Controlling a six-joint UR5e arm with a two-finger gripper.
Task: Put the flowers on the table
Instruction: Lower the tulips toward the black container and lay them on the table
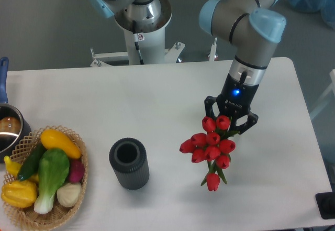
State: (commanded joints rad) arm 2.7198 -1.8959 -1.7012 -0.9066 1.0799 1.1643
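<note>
A white table (157, 100) is seen from above, with a robot arm reaching in from the upper right. The arm's end effector (230, 120) points down over the right half of the table, a blue light glowing on its wrist. It is clamped on the flowers (210, 146), a bunch of red tulips with green stems. The blooms spread out directly beneath and slightly to the left of the end effector, hiding the point of grip; one tulip hangs lowest, nearest the front edge. Whether the bunch touches the table cannot be told. A dark ribbed cylindrical vase (129, 164) stands upright, well to the left of the flowers. At the far left, a wicker basket (23, 212) holds colourful vegetables (49, 171). A pot (9, 126) sits just behind the basket.
</note>
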